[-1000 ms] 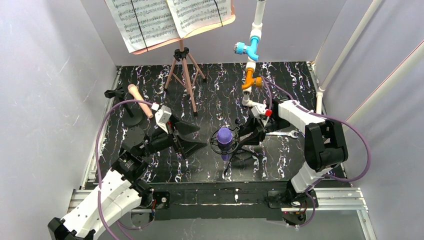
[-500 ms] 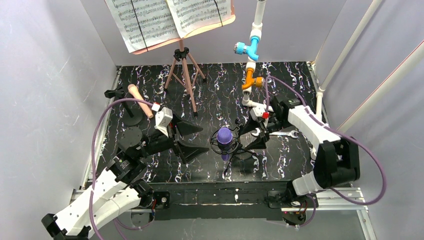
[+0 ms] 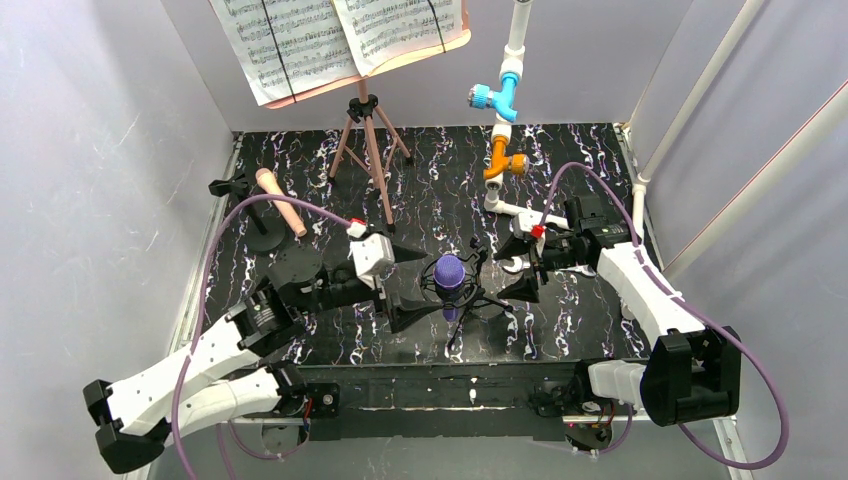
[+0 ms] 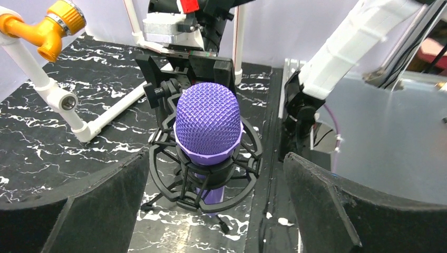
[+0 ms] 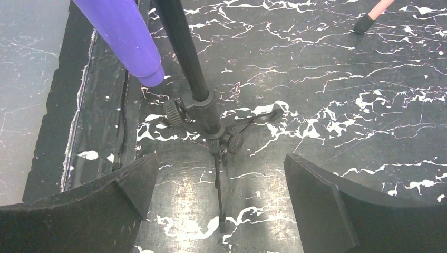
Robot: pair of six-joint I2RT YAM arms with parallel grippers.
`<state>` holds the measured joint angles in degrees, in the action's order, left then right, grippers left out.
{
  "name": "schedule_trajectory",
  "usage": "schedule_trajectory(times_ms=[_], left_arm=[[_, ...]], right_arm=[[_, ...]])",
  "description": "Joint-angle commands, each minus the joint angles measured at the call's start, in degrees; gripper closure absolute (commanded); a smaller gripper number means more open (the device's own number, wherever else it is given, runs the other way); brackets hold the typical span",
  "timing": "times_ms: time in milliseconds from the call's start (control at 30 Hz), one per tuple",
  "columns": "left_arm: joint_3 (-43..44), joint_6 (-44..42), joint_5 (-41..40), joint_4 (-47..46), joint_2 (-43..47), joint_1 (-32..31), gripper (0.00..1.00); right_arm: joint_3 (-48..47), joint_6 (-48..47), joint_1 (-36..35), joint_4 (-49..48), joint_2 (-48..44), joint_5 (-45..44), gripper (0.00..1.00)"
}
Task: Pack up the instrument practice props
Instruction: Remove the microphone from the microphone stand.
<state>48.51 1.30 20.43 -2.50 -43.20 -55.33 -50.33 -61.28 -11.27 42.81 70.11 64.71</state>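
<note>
The purple toy microphone point(image 3: 449, 274) stands in a black shock-mount mic holder point(image 3: 462, 300) on a small tripod at front centre. My left gripper point(image 3: 408, 286) is open just left of it, one finger on each side of its line. In the left wrist view the microphone point(image 4: 206, 122) and holder point(image 4: 206, 182) sit between and beyond my open fingers point(image 4: 79, 205). My right gripper point(image 3: 518, 268) is open just right of it. The right wrist view shows the holder's stem point(image 5: 199, 97) and the microphone's handle point(image 5: 124, 37). The peach microphone point(image 3: 281, 203) lies beside the black stand at left. The salmon-pink music rest point(image 3: 368, 140) holds white sheets point(image 3: 335, 38) at the back.
A white pipe with blue and orange valves point(image 3: 502, 120) stands at the back right, and also shows in the left wrist view point(image 4: 50, 79). Grey walls close in the left, back and right. A metal rail point(image 3: 480, 395) runs along the front edge.
My left gripper has moved right, up to the purple microphone. My right arm has swung outward to the right, and its gripper, shut a second ago, now stands open beside the microphone.
</note>
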Motion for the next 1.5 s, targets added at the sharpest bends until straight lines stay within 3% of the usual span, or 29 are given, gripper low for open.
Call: schedule_trajectory(times_ms=[0,233,633,800,1067,1267,1400,1467], left_arm=[[2.7,-7.9,-2.6,-0.5,-3.2,-2.5,0.02],[2.5,-9.6,-3.0,-5.2,-7.2,-4.8,0.04],[0.8,-6.0,-4.9,-11.6,-9.1,-4.8,0.38],[0.8,-6.0,-4.9,-11.6,-9.6,-4.8,0.43],[0.5,-5.8,-5.2,-11.4,-9.7,-4.8,0.38],[0.5,-5.9,-5.6,-11.2,-9.9,-4.8,0.49],[1.0,-6.3,-5.6,-10.2,-10.4,-4.8,0.46],[1.7,-6.3,-5.7,-8.7,-10.6,-4.8,0.40]], right_arm=[[0.9,0.6,0.1,-1.9,-0.5,2.8,0.02],[1.5,-0.3,0.1,-2.0,-0.4,3.5,0.02],[1.9,-1.0,0.1,-1.8,-0.3,3.9,0.02],[1.9,-1.2,0.2,-1.7,-0.2,3.8,0.01],[1.9,-1.5,0.1,-1.5,-0.1,3.8,0.02],[1.8,-1.8,0.1,-1.2,-0.1,3.8,0.02],[1.8,-2.1,0.1,-1.0,-0.1,3.7,0.02],[1.7,-2.3,0.1,-0.8,0.0,3.7,0.02]])
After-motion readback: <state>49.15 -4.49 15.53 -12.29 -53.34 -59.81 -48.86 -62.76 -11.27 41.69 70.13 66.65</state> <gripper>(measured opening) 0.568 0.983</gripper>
